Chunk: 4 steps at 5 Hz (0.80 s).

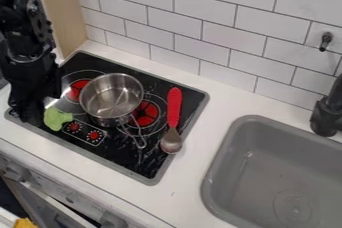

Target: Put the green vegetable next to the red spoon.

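Observation:
The black gripper [35, 111] hangs at the left edge of the stove, low over its front left corner. Right beside it, on its right side, is the green vegetable [56, 118], by the stove's knobs; whether the two touch I cannot tell. The red spoon [174, 108] lies on the right part of the black stove top, its red handle toward the wall and its metal bowl toward the front.
A metal pot [111, 97] stands on the stove [123, 155] between the vegetable and the spoon, its handle pointing to the front right. A grey sink [224, 172] with a black faucet [327, 114] is at the right. The tiled wall runs behind.

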Each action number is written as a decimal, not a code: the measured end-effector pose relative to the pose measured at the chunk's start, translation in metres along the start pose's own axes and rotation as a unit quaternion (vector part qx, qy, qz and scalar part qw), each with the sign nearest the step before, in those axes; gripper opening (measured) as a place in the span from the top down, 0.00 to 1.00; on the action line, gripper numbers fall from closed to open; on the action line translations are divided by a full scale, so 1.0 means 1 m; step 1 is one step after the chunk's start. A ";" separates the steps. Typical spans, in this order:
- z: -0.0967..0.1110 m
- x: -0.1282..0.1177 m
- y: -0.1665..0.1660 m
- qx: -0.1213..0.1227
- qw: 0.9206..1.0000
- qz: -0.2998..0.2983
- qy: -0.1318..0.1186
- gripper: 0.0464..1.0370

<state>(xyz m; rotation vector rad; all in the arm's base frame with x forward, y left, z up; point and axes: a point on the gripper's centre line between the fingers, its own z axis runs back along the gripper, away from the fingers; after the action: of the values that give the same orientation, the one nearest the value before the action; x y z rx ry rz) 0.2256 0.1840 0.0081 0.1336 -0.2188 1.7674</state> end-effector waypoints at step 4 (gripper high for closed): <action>-0.026 -0.025 -0.012 0.023 0.999 -0.009 0.047 0.08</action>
<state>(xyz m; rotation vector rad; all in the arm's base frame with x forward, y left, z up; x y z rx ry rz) 0.2436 0.1680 -0.0215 0.0851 -0.1099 1.7556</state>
